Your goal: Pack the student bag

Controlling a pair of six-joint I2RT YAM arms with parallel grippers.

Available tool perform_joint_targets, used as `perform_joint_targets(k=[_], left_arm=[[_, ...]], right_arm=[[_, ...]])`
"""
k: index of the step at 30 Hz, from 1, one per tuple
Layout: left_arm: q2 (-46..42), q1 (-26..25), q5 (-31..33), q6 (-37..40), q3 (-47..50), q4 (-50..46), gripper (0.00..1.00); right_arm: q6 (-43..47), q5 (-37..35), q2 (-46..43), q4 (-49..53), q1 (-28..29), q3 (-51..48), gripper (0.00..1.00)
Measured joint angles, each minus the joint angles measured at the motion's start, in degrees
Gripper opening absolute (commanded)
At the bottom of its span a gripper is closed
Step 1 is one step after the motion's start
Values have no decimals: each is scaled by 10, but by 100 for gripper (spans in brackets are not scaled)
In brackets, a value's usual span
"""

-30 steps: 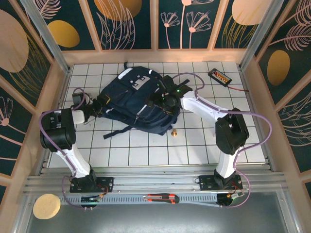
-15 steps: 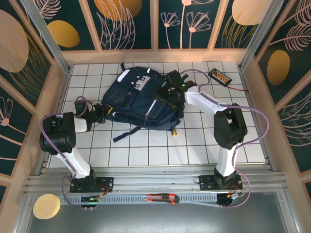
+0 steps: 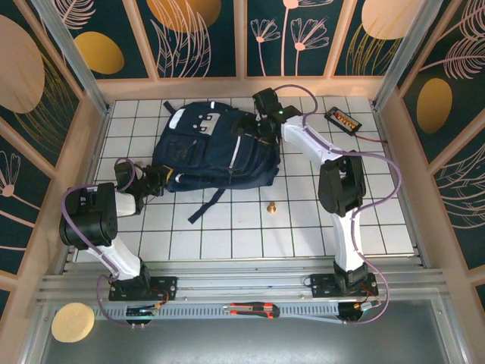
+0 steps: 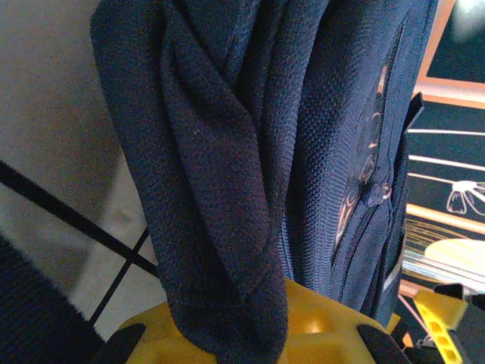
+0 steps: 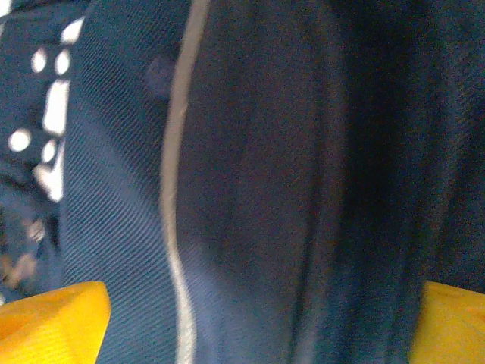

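Your left gripper is clenched on a corner fold of the student bag, probably anchoring it; the bag lies flat toward the back of the table; your right gripper sits against its far side; open, not clamped.

The desk is white, ruled into square tiles by dark lines. A small brass-coloured piece stands alone on a tile near its middle. In the far right corner lies a black device with an orange strip on its face, and a red wire trails from it toward the right wall. A red and black utility knife lies on the metal rail at the near edge, with a round tan disc at the near left
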State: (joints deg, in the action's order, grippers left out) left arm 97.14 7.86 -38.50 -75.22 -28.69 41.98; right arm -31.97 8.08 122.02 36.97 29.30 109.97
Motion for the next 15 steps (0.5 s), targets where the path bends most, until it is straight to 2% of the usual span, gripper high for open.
perform_joint_targets(k=[3, 6, 11, 15], left_arm=[[-6, 0, 0, -10, 9, 8, 10], [-18, 0, 0, -16, 9, 9, 10], [-43, -1, 0, -18, 9, 7, 10], [-49, -2, -1, -18, 9, 5, 10]], right_arm=[[11, -53, -27, 14, 0, -28, 97], [14, -95, -102, 23, 19, -100, 94], [-23, -108, -251, 24, 103, -208, 86], [-72, -106, -277, 14, 179, -254, 84]])
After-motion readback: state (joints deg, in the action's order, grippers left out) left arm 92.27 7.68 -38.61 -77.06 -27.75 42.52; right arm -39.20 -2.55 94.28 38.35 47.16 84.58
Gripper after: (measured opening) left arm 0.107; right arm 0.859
